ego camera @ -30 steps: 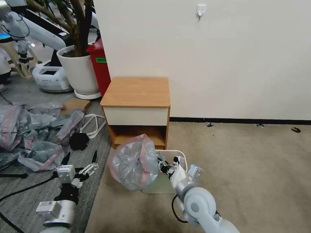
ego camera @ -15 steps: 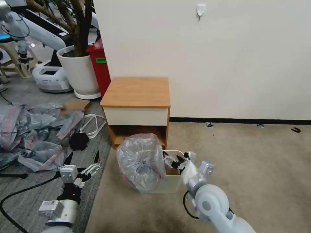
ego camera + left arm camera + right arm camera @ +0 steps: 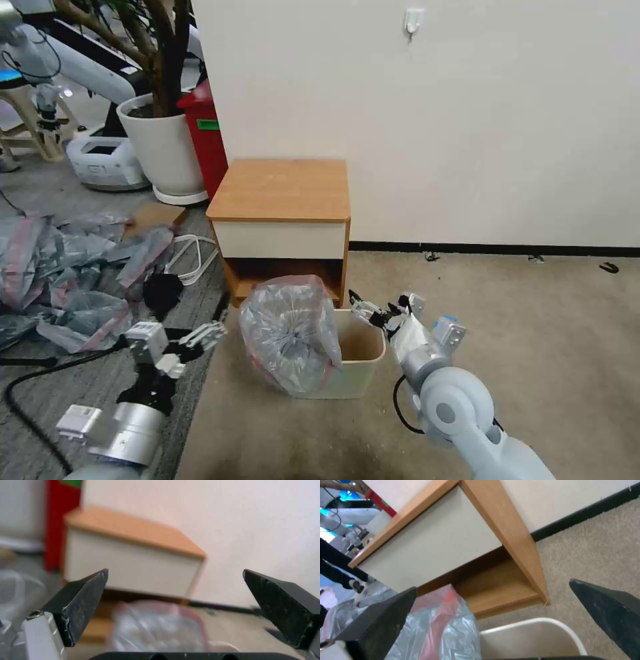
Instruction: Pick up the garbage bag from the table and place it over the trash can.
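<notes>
The garbage bag (image 3: 290,340), grey crinkly plastic with a pink-red rim, hangs bunched over the left side of the cream trash can (image 3: 375,341), whose right half is uncovered. The wooden table (image 3: 280,190) stands just behind with a bare top. My right gripper (image 3: 377,308) hovers open above the can's far right rim, apart from the bag. In the right wrist view the gripper (image 3: 492,585) stands open, with the bag (image 3: 436,625), the can's rim (image 3: 536,623) and the table (image 3: 436,542) beyond. My left gripper (image 3: 207,330) is open, low to the bag's left. In the left wrist view that gripper (image 3: 175,571) frames the blurred bag (image 3: 156,627).
A heap of similar grey-pink bags (image 3: 60,280) covers the floor at left, with a white cable (image 3: 193,257) and a black lump (image 3: 162,290). A white plant pot (image 3: 163,147) and a red bin (image 3: 207,133) stand behind left. The wall runs behind; open carpet (image 3: 520,320) lies to the right.
My right gripper has pulled up and to the right, out of the can and away from the bag. The bag shifted right and settled on the can's left side. The left gripper moved slightly right.
</notes>
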